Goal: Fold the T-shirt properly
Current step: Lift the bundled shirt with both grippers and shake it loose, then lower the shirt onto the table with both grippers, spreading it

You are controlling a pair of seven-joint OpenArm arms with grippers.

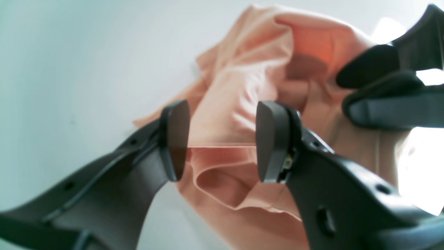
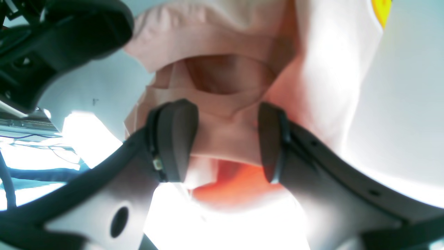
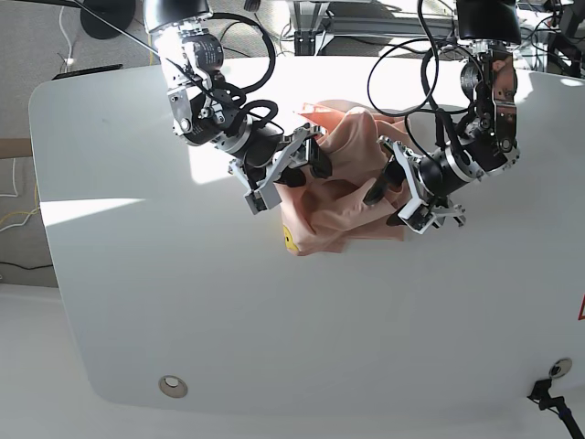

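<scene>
White table point(image 3: 183, 302), yellow smiley print showing near the tee's point(image 3: 343, 197) near edge, cables hanging behind both arms. Tee bunched in a crumpled heap at table centre, squeezed between the two grippers. Left gripper point(image 1: 222, 142) spread, a fold lying between its pads, no pinch. Right gripper point(image 2: 229, 142) half-spread, cloth bulging between its pads; grip uncertain.

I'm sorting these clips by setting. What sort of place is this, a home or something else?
Most likely a robotics lab or workshop, not a home. A bare white table carries two cabled robot arms working a T-shirt, and loose cables and equipment frames lie on the floor behind the table.
</scene>
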